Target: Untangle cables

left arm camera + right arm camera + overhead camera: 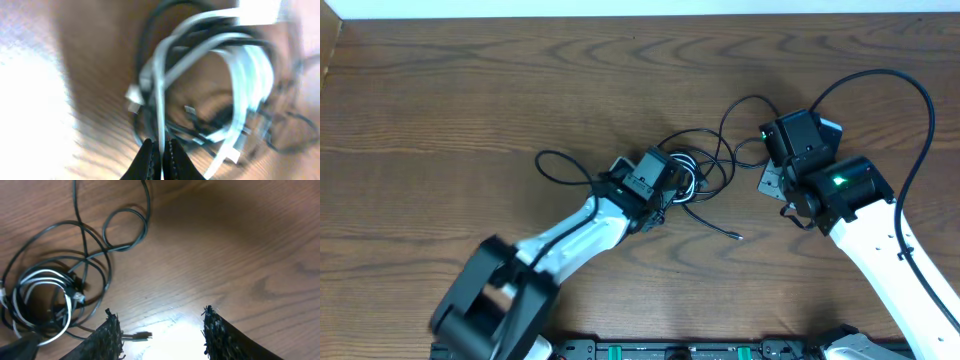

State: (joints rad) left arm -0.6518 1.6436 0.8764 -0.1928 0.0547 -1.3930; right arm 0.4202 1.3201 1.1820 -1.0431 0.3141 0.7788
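The cables [698, 168] lie in one tangle at mid-table: a white coil wound through thin black loops. My left gripper [672, 186] sits on the tangle's left side. The left wrist view shows the left gripper [161, 151] shut on a strand of the white cable [161, 95], with black cord [200, 134] looped behind it. My right gripper [772, 182] is just right of the tangle. In the right wrist view the right gripper [161, 325] is open over bare wood, and a black plug end [142, 336] lies by its left finger. The tangle [47, 292] is off to its left.
The left arm's black wire loops left of the tangle, and a loose black end [732, 235] points toward the front. The right arm's thicker black wire [912, 95] arcs over the table at the right. The wooden table [470, 90] stretches back and left.
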